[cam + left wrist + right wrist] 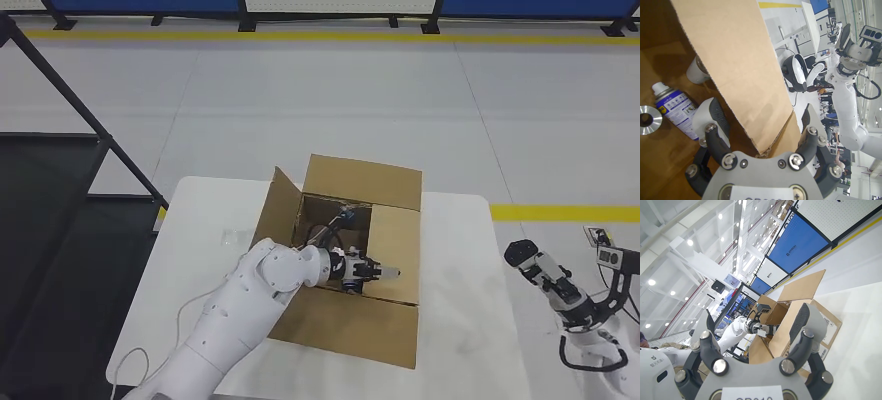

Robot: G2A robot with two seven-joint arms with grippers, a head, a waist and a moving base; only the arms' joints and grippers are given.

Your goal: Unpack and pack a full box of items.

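Note:
An open cardboard box [345, 330] stands in the middle of the white table [460, 330]. My left gripper [385, 270] is at the box's right-hand flap [738, 56] and is open, with one finger [715, 111] inside the box and the other outside, so the flap's edge runs between them. On the box floor lie a blue spray can [676, 106], a white cup-like container [694, 73] partly hidden by the flap, and a silver metal disc [648, 119]. My right gripper [756, 311] is open and holds nothing. It hangs off the table's right side [520, 250], facing the box [829, 321].
The box's other flaps stand up or fold outward. A small clear item [235, 237] lies on the table left of the box. A black frame [60, 90] and a dark panel stand to the table's left. Bare tabletop lies right of the box.

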